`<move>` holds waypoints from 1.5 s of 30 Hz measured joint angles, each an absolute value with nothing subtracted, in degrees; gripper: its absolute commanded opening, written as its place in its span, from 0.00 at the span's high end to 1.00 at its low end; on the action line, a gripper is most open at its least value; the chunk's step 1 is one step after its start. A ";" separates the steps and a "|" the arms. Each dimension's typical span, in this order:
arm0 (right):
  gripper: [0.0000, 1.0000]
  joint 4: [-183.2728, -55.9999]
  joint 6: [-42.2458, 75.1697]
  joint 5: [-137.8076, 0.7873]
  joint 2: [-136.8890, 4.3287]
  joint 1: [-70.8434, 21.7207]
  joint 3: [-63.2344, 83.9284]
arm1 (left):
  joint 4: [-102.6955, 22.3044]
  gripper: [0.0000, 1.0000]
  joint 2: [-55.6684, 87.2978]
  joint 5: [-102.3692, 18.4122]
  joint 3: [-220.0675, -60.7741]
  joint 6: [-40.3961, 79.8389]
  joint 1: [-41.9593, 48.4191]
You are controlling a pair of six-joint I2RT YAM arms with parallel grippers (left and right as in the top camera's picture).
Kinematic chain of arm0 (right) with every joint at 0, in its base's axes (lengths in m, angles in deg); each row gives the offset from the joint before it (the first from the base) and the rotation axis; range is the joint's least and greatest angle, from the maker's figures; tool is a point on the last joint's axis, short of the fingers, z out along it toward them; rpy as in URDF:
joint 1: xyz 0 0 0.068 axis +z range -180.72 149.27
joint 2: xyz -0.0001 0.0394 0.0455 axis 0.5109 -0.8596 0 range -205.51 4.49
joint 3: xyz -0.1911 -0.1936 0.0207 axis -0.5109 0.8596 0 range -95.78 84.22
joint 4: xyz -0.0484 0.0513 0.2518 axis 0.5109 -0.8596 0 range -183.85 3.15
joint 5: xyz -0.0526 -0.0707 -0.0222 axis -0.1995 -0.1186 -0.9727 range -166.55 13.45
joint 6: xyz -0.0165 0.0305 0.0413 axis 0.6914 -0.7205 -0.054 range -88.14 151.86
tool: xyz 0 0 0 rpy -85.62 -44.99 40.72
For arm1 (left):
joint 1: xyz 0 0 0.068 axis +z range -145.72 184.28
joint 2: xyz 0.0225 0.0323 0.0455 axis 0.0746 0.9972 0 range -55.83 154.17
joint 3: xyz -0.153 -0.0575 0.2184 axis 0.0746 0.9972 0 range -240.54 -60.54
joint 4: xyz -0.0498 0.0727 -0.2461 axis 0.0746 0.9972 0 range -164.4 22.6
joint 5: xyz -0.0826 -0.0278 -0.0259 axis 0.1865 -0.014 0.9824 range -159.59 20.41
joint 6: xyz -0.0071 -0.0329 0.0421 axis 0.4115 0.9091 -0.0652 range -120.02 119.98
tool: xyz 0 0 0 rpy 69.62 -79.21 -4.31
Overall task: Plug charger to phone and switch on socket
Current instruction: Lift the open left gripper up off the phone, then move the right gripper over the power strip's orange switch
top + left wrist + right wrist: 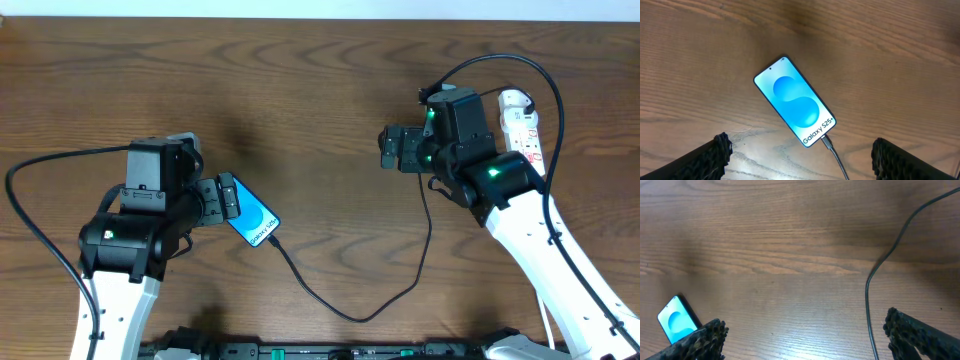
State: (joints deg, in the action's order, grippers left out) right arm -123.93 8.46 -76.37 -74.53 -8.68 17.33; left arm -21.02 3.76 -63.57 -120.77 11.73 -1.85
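Observation:
The phone lies flat on the wooden table, screen up, light blue with "Galaxy S25+" text; it also shows in the left wrist view and at the lower left of the right wrist view. The black charger cable has its plug tip seated in the phone's lower end and loops right and up toward the socket. The white socket lies at the far right, partly hidden by the right arm. My left gripper is open and empty, high above the phone. My right gripper is open and empty over bare table, left of the socket.
The cable runs up past my right gripper's right finger. Bare wood lies between the two arms. The table's far edge runs along the top of the overhead view.

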 measured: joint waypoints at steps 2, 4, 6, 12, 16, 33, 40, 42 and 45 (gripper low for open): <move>0.01 -123.93 8.46 -76.37 -74.53 -8.68 17.33 | -21.02 0.09 3.76 -63.57 -120.77 11.73 -1.85; 0.01 -123.93 8.46 -76.37 -74.53 -8.68 17.33 | -20.99 0.08 3.76 -63.57 -120.77 11.73 -1.85; 0.01 -123.93 8.46 -76.35 -74.53 -8.68 17.33 | -20.99 0.08 3.76 -63.57 -120.77 11.73 -1.85; 0.01 -123.93 9.69 -76.30 -74.53 -8.70 17.33 | -20.99 0.08 3.76 -63.57 -120.77 11.73 -1.85; 0.01 -124.89 12.18 -76.04 -74.55 -9.64 16.92 | -20.99 0.09 3.76 -63.57 -120.77 11.73 -1.85; 0.01 -144.08 31.94 -59.45 -75.84 -34.71 -6.49 | -20.91 0.09 3.76 -63.57 -120.77 11.73 -1.85; 0.01 -155.95 38.73 -53.53 -88.80 -42.58 -23.02 | -20.93 0.09 3.76 -63.60 -120.77 11.73 -1.85; 0.01 -161.02 40.44 -53.68 -95.43 -42.71 -28.68 | -20.88 0.08 3.76 -63.57 -120.77 11.73 -1.85; 0.01 -163.65 41.82 -54.51 -103.91 -42.76 -33.68 | -20.88 0.08 3.76 -63.60 -120.77 11.73 -1.85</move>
State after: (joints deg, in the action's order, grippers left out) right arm -163.65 41.82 -54.51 -103.91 -42.76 -33.68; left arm -20.88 3.76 -63.60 -120.77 11.73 -1.85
